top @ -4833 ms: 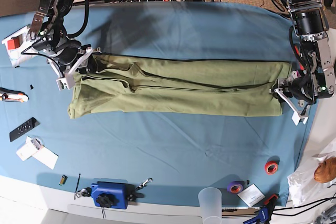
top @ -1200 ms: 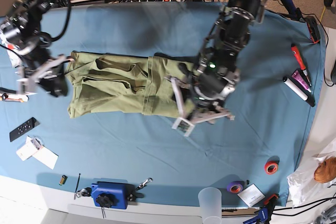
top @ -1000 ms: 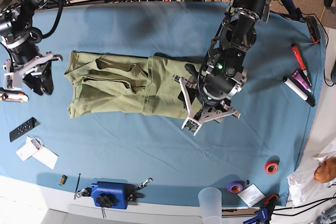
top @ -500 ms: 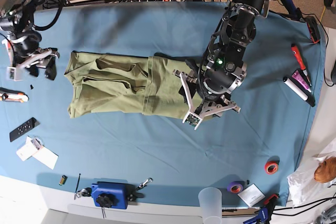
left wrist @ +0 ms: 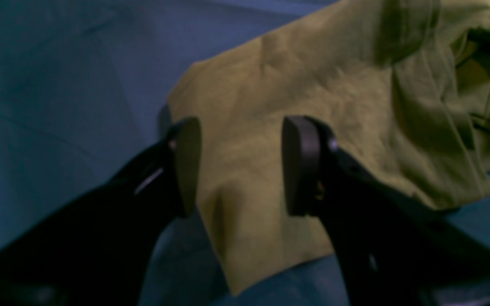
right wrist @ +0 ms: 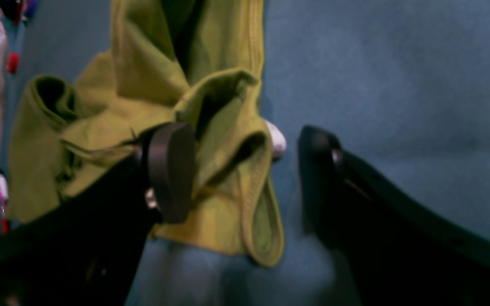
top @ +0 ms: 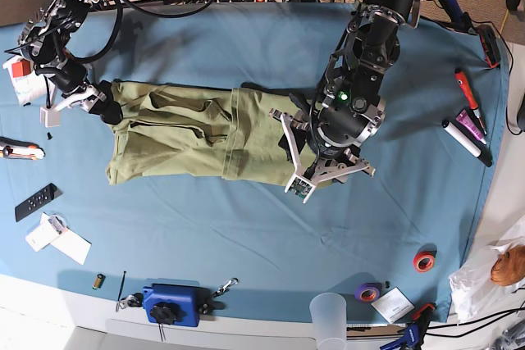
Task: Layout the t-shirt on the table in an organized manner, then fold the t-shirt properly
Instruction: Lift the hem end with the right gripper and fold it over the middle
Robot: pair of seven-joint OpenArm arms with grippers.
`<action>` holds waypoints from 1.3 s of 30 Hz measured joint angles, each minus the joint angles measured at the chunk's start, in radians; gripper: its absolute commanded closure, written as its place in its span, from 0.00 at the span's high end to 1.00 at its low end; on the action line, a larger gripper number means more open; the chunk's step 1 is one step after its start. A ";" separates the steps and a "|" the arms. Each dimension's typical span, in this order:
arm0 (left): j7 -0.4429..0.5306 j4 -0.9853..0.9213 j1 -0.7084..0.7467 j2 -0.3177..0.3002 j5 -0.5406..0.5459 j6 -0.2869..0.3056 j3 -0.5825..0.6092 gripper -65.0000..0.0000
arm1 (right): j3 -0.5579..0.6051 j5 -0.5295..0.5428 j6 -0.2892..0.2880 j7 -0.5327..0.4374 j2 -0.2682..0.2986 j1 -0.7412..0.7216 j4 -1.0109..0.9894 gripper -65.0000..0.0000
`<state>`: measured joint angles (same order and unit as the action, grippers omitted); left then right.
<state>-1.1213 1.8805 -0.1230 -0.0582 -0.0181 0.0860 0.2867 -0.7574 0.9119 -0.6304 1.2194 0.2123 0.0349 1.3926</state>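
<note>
The olive-green t-shirt (top: 189, 141) lies on the teal table (top: 246, 235) as a narrow strip, its right part doubled over to the left. My left gripper (top: 326, 176) hovers open over the shirt's right folded end. In the left wrist view its dark fingers (left wrist: 185, 165) stand apart above the cloth (left wrist: 313, 76), holding nothing. My right gripper (top: 86, 102) is at the shirt's upper left corner. It is open too, its fingers (right wrist: 172, 170) either side of the bunched neck end (right wrist: 151, 76), where a white tag (right wrist: 275, 142) peeks out.
At the left edge lie a white box (top: 20, 67), an orange pen (top: 20, 151), a black remote (top: 35, 202) and cards (top: 57, 239). A blue tool (top: 171, 303), a plastic cup (top: 328, 315) and tape rolls (top: 424, 261) line the front. Markers (top: 467, 129) lie on the right.
The long strip's right half has been folded over to the left. Within the last second my right gripper opened wider and moved in to the shirt's upper left corner. The left arm barely shifted.
</note>
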 measured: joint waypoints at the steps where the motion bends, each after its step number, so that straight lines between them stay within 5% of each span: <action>1: 0.000 0.000 0.000 0.000 0.000 0.000 0.000 0.45 | 0.000 0.000 0.000 0.000 0.000 0.000 0.000 0.58; 16: 0.000 0.000 0.000 0.000 0.000 0.000 0.000 0.45 | 0.198 -0.092 0.031 -0.100 0.003 -0.044 0.000 0.58; 24: 0.000 0.000 0.000 0.000 0.000 0.000 0.000 0.45 | 0.234 -0.156 0.031 -0.154 -0.073 -0.076 0.000 0.58; 26: 0.000 0.000 0.000 0.000 0.000 0.000 0.000 0.45 | 0.235 -0.176 0.031 -0.174 -0.084 -0.076 0.000 0.49; 31: -0.013 0.000 0.000 0.000 0.000 0.000 0.000 0.45 | 0.212 -0.204 0.050 -0.142 -0.082 -0.076 0.000 0.00; 35: -0.030 0.000 0.004 0.000 0.001 0.000 0.000 0.45 | 0.174 -0.279 0.043 -0.134 -0.074 -0.102 0.000 0.00; 39: -0.031 0.000 0.023 0.000 0.094 0.000 0.000 0.44 | 0.159 -0.377 0.047 -0.150 0.016 -0.147 -0.002 0.00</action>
<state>-1.1522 1.8805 -0.0998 -0.0582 0.0757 0.0860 0.2867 -0.5987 0.5346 -0.5835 1.0695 0.2287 -0.1120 1.3911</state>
